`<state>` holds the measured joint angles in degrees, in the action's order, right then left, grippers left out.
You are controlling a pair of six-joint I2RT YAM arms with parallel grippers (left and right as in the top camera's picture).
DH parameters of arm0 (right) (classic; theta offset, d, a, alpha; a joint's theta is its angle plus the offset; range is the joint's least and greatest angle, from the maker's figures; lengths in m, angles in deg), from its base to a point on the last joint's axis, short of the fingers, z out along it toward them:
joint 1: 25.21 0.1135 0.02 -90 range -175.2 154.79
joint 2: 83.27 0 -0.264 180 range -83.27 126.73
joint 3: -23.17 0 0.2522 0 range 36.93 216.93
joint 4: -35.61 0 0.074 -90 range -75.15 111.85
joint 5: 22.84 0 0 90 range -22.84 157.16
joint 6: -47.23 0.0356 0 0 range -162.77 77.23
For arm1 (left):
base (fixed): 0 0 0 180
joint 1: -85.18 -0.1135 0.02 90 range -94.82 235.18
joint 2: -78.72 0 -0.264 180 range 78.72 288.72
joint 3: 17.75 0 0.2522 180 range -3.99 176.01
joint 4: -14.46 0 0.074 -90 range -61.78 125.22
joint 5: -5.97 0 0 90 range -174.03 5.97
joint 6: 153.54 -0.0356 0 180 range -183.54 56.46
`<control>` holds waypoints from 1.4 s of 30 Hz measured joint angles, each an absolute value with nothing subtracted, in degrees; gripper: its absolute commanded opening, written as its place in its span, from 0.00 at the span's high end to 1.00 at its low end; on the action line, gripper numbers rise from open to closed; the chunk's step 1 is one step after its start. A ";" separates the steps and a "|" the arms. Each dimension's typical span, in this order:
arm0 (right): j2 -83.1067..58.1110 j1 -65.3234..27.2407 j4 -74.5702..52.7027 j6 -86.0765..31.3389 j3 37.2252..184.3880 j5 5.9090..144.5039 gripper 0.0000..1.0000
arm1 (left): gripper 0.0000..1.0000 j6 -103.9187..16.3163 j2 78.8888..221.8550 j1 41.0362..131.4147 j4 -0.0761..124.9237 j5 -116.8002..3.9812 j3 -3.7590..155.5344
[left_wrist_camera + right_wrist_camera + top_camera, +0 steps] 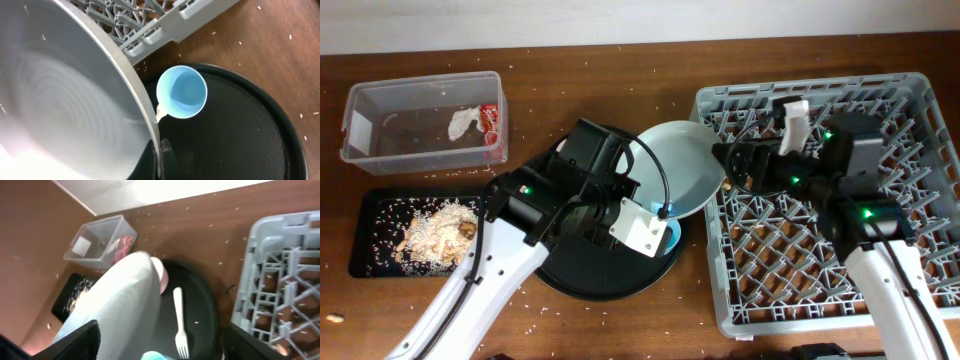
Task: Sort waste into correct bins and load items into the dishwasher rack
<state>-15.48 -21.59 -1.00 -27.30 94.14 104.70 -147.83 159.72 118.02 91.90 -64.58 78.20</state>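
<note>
My left gripper point(161, 150) is shut on the rim of the pale grey plate point(675, 165) and holds it tilted above the round black tray, close to the left edge of the grey dishwasher rack point(820, 230). My right gripper point(728, 160) is open at the plate's right edge; in the right wrist view the plate point(120, 305) lies between its spread fingers point(165, 350). The light-blue cup point(182, 92) stands on the round tray under the plate. A white plastic fork point(178, 322) lies beside it. The bowl is partly hidden behind the plate; the carrot is out of view.
The clear tub point(380, 150) at the back left holds a white tissue point(463, 122) and a red wrapper point(490, 120). The shallow black tray point(370, 235) holds pale food scraps point(435, 235). The round black tray point(570, 280) sits mid-table. Crumbs dot the wood.
</note>
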 measured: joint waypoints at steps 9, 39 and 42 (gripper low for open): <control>-15.04 -18.07 -1.74 -26.71 94.14 104.55 0.84 | 1.00 -148.24 161.90 118.02 84.55 -71.47 78.20; -7.70 -21.89 2.80 -26.76 97.38 102.52 0.96 | 0.01 -143.02 161.88 127.26 76.36 -79.60 78.20; -7.68 -27.07 -2.92 -28.68 103.23 98.76 0.96 | 0.01 -134.93 161.88 127.07 76.34 -79.58 78.20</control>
